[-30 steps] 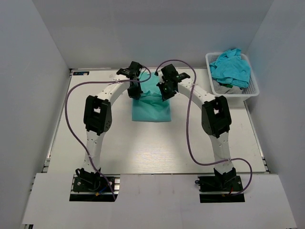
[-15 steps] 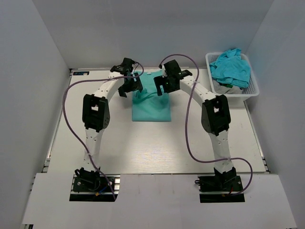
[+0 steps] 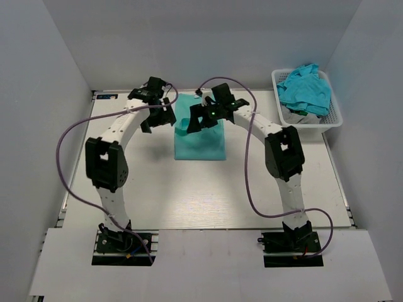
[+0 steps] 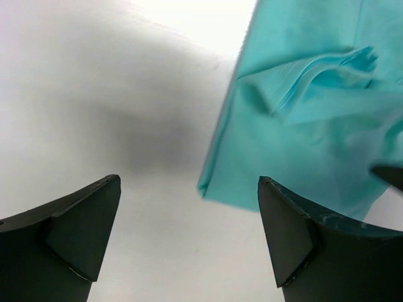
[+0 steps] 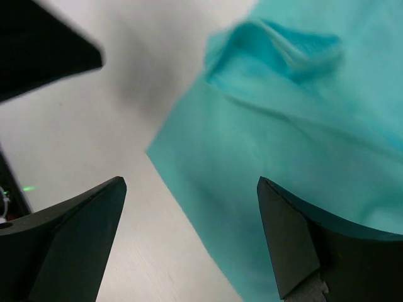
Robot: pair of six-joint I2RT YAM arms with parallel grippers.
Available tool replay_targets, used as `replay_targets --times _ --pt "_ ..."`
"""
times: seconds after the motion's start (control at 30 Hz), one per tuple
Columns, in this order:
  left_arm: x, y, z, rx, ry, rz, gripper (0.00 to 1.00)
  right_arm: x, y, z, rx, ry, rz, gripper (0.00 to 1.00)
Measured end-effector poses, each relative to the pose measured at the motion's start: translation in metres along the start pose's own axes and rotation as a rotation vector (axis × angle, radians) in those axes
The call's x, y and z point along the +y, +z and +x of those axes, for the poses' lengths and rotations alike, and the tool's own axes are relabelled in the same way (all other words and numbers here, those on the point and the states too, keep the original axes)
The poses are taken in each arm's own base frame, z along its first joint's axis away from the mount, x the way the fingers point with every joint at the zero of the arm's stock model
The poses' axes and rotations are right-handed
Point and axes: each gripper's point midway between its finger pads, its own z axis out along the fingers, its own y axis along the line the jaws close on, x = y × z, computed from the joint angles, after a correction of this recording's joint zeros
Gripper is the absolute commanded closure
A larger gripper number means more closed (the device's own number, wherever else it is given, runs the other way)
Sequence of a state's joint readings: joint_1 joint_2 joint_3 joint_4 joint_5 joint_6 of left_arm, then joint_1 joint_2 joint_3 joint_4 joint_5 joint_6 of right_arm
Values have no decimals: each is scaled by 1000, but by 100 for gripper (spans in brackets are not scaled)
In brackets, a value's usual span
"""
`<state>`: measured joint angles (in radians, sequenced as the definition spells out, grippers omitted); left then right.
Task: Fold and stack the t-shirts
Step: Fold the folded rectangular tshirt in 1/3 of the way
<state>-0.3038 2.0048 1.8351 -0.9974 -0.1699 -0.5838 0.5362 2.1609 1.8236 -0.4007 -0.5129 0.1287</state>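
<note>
White tabletop [image 3: 189, 195] carries one folded teal-green fabric t-shirt [image 3: 200, 143]. We find the left gripper [image 3: 155, 118] spread wide over bare tabletop, the shirt just to its right; the right gripper [image 3: 192, 123], equally spread and empty, hangs over the shirt's left edge. Risk, we judge: a finger could snag the rumpled top layer and undo the fold. Only the overhead view shows turquoise tees [image 3: 305, 91] heaped in a white plastic lattice basket [image 3: 313, 121] right of both grippers; all views show the rumple
</note>
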Motion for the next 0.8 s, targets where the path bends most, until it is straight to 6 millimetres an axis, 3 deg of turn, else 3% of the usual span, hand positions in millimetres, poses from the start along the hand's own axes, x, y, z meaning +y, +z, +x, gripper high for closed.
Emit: replay_targets --times 0.13,0.27,0.4,0.57,0.67,0.8 --pt "33 -41 7 -36 -37 -49 0 11 37 -13 -19 -13 -119 10" --pt "60 -61 11 -59 -67 -115 0 12 68 3 14 28 -180 10" --pt "81 -59 19 -43 -84 -176 0 8 76 15 35 61 -184 10" --pt "90 -53 30 0 -89 -197 0 2 80 6 -13 40 -160 10" --pt "89 -53 30 3 -89 -190 0 -4 84 -12 -69 26 -126 10" --pt "86 -53 32 12 -90 -174 0 -18 97 -51 -183 -10 -85 10"
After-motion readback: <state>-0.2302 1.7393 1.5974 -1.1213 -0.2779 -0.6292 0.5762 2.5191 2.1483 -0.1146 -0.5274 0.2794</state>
